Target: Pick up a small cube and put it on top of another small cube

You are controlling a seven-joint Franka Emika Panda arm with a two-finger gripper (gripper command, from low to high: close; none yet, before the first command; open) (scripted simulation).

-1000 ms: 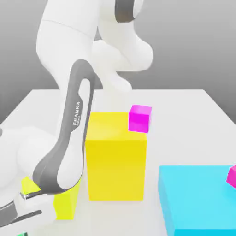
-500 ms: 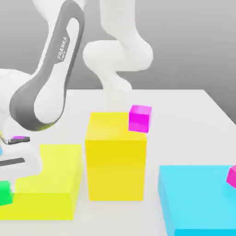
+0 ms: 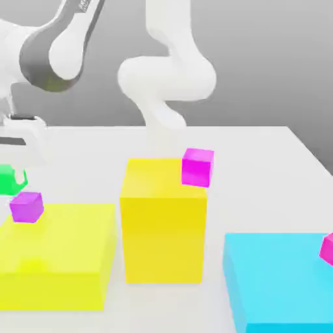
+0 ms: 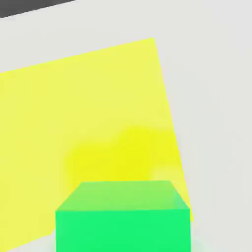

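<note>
Hanging up off the table (image 3: 260,149) at the exterior view's left edge, the gripper (image 3: 13,170) has its fingers pinched tight on the little green cube (image 3: 9,180), so that cube is in the air, not resting on anything. From the hand view the green cube (image 4: 123,216) sits right up close with the low yellow block (image 4: 83,128) underneath it. Just beside the green one, a small purple cube (image 3: 26,207) sits on the near-left corner area, on top of that low yellow block (image 3: 58,260). Next to it stands a taller yellow block (image 3: 164,221) with a magenta cube (image 3: 197,167) at its back corner. A cyan block (image 3: 279,279) fills the near-right corner, another magenta cube (image 3: 327,249) on its edge.
</note>
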